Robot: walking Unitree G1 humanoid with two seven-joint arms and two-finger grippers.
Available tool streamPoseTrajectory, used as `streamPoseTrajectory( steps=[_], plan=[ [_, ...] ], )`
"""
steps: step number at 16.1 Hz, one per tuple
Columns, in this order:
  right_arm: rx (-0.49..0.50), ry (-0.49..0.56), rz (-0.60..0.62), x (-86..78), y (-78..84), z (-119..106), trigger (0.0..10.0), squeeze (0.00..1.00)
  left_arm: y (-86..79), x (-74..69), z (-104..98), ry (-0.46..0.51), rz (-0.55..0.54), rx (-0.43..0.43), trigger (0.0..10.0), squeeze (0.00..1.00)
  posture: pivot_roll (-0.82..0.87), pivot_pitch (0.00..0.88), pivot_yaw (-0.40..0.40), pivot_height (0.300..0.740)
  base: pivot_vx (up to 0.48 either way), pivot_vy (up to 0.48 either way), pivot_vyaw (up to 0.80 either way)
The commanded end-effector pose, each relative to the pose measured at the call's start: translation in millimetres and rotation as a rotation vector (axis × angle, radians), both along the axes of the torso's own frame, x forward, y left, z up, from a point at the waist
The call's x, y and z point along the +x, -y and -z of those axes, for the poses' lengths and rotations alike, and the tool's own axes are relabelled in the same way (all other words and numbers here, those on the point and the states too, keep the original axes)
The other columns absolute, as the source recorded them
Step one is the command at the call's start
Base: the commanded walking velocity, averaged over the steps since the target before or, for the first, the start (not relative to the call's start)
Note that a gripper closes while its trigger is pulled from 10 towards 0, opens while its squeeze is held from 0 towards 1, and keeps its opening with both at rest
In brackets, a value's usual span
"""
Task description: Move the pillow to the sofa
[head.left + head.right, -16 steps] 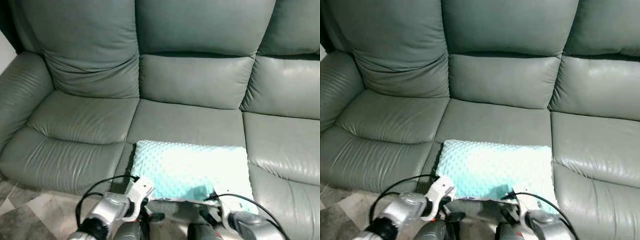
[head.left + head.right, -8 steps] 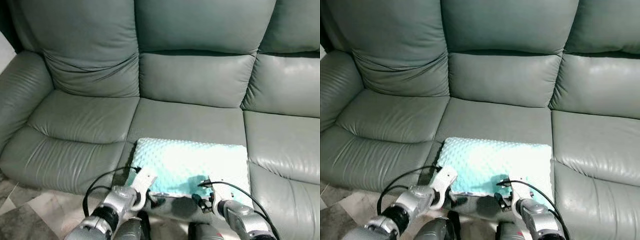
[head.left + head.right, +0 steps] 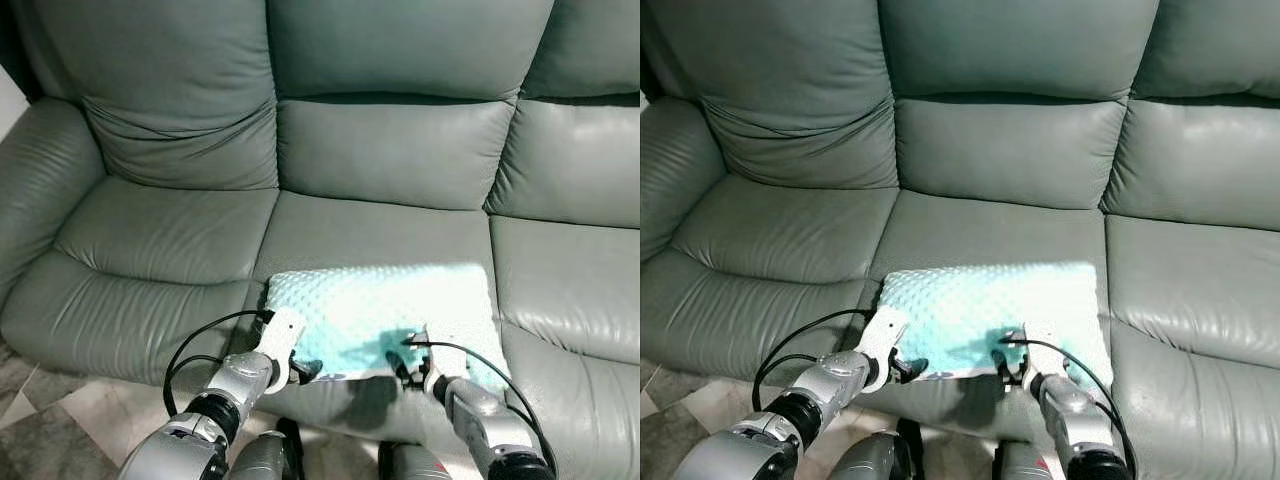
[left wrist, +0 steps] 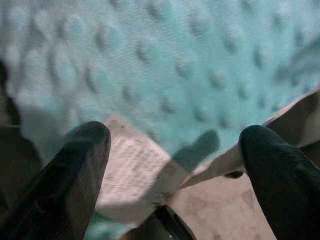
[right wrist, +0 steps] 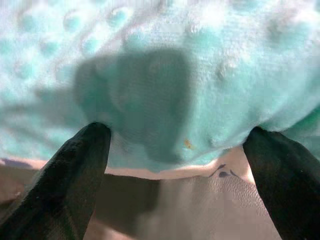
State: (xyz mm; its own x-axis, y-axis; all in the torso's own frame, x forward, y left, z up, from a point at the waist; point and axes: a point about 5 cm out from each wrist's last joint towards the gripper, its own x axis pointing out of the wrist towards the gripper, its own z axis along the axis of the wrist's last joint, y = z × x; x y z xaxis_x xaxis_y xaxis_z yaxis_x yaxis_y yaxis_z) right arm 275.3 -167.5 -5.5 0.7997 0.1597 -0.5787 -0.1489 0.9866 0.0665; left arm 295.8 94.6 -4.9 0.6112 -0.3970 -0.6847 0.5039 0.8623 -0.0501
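Note:
A mint-green dotted pillow (image 3: 380, 305) lies flat on the middle seat of the grey-green leather sofa (image 3: 370, 235), close to the seat's front edge. My left gripper (image 3: 300, 369) is at the pillow's near left corner and my right gripper (image 3: 404, 368) is at its near edge, right of centre. In the left wrist view the two black fingers (image 4: 65, 180) stand wide apart, with the pillow (image 4: 175, 65) and its white label (image 4: 130, 170) just ahead. The right wrist view has the fingers (image 5: 70, 175) equally spread, before the pillow's (image 5: 165, 75) rounded edge. Both grippers are open.
The sofa's left seat (image 3: 160, 250) and right seat (image 3: 570, 290) lie on either side, and the left armrest (image 3: 40, 190) rises at the far left. Tiled floor (image 3: 60, 430) runs in front of the sofa. Black cables loop along both forearms.
Both arms have reached forward towards the sofa. The pillow has shifted a little deeper onto the middle seat and lies lower and flatter on it.

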Motion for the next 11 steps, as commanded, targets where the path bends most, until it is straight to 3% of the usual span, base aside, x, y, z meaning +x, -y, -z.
streamPoseTrajectory(
  steps=[1, 6, 8, 11],
  plan=[
    [0.019, -0.022, 0.006, -6.0, -4.4, 7.0, 10.0, 0.00, -7.5, -2.4, 4.2, -0.007, -0.042, 0.015, 10.0, 0.00, -0.09, 0.289, 0.124, 0.740, 0.000, 0.000, 0.00],
    [0.044, -0.075, -0.062, -15.3, -15.0, 9.3, 10.0, 0.00, -8.3, 4.8, -2.3, 0.042, -0.099, -0.006, 10.0, 0.00, -0.08, 0.287, 0.120, 0.740, 0.000, 0.000, 0.00],
    [0.014, -0.117, -0.097, -26.8, -16.3, 5.9, 10.0, 0.00, -7.0, 5.2, -2.9, 0.030, -0.091, -0.017, 10.0, 0.00, -0.09, 0.287, 0.119, 0.740, 0.000, 0.000, 0.00],
    [0.065, -0.120, -0.156, -39.1, -30.4, 0.2, 10.0, 0.00, -8.1, 5.6, -2.8, 0.037, -0.105, -0.010, 10.0, 0.00, -0.09, 0.284, 0.120, 0.740, 0.000, 0.000, 0.00]
  ],
)
